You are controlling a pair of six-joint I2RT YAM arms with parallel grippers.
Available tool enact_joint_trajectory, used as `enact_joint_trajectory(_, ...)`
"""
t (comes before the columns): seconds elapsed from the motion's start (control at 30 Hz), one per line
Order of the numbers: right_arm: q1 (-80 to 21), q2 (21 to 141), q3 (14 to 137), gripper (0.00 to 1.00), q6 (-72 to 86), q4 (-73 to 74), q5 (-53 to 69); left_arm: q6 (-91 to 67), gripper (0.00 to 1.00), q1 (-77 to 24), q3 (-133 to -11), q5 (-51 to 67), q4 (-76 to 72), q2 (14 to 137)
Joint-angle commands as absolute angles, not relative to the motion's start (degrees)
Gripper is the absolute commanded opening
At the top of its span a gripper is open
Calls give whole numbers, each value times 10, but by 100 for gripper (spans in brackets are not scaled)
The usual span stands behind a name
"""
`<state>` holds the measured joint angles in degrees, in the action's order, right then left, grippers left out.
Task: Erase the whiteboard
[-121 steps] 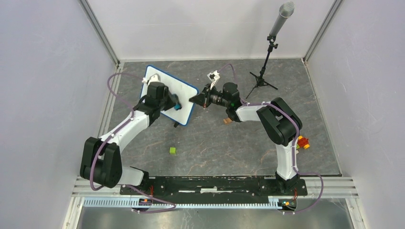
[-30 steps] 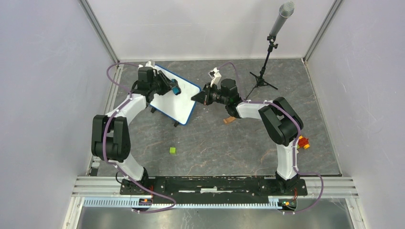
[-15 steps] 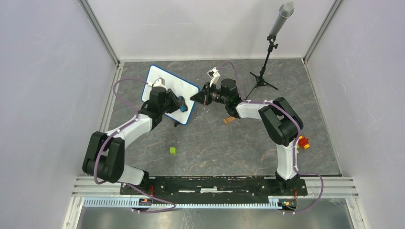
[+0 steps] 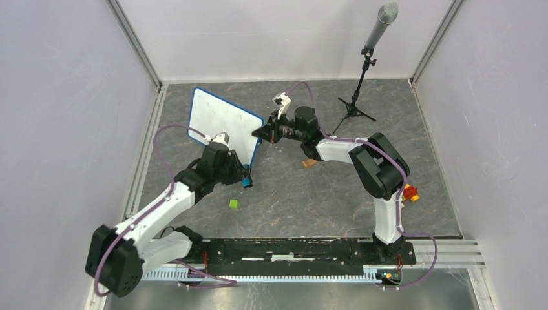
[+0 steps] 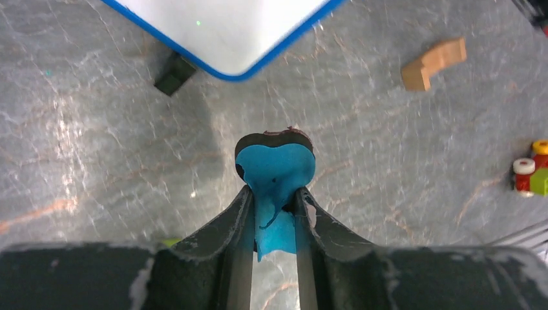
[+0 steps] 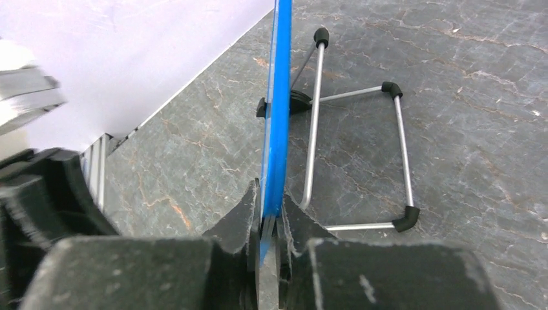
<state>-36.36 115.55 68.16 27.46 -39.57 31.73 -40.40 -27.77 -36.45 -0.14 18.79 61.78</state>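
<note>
The whiteboard [image 4: 220, 123] stood propped at the far left of the counter [image 4: 336, 194], its blue edge pinched by the right gripper [image 6: 270, 216], apparently to steady it. The left gripper [image 5: 274, 203], closed on a blue eraser [image 5: 274, 161], hovered just off the board's near corner.

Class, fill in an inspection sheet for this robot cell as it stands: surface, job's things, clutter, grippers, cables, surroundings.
Surface: grey marbled table top, no spills seen.
Job's things: whiteboard tilted up, its wire stand behind it, no writing visible; blue eraser off the board, near its lower corner.
Clutter: green cube, wooden block, red and yellow toy.
Grippers: left gripper shut on the blue eraser; right gripper shut on the whiteboard's blue edge.
Cables: purple cable looped along each arm; no snag seen.
Surroundings: microphone on a tripod, pale walls.
</note>
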Motion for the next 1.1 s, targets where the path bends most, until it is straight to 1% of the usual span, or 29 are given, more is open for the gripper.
enact_joint_trajectory(0.0,-374,1164,674,18,202,-301,334,-438,32,-334,-341,-44,279,558)
enact_joint_trajectory(0.1,-369,1153,667,38,205,-303,335,-485,32,-390,-307,-58,272,530)
enact_joint_trajectory(0.17,-365,1144,659,49,208,-309,339,-506,32,-422,-294,-69,264,528)
enact_joint_trajectory(0.23,-363,1135,651,57,210,-316,339,-520,32,-451,-292,-78,255,535)
enact_joint_trajectory(0.33,-363,1122,640,68,205,-321,335,-529,32,-493,-305,-100,254,548)
enact_joint_trajectory(0.47,-359,1103,633,78,189,-298,325,-541,34,-538,-312,-121,240,579)
enact_joint_trajectory(0.6,-347,1053,601,89,159,-274,302,-537,38,-573,-325,-145,228,618)
enact_joint_trajectory(0.67,-337,1025,589,93,137,-253,296,-529,43,-581,-333,-147,216,633)
enact_joint_trajectory(0.73,-325,994,576,98,114,-231,281,-519,54,-585,-336,-147,199,639)
enact_joint_trajectory(0.77,-318,979,569,98,103,-220,272,-514,60,-585,-336,-148,195,639)
enact_joint_trajectory(0.8,-310,966,561,98,92,-208,262,-511,70,-585,-336,-149,191,637)
enact_joint_trajectory(0.83,-301,954,558,98,85,-191,254,-507,75,-585,-337,-151,189,636)
enact_joint_trajectory(0.87,-294,943,554,98,75,-174,243,-503,78,-585,-339,-153,191,634)
enact_joint_trajectory(0.97,-283,899,532,98,65,-126,195,-499,81,-585,-337,-158,192,613)
enact_joint_trajectory(1.07,-283,840,478,98,78,-90,158,-496,84,-585,-324,-157,189,571)
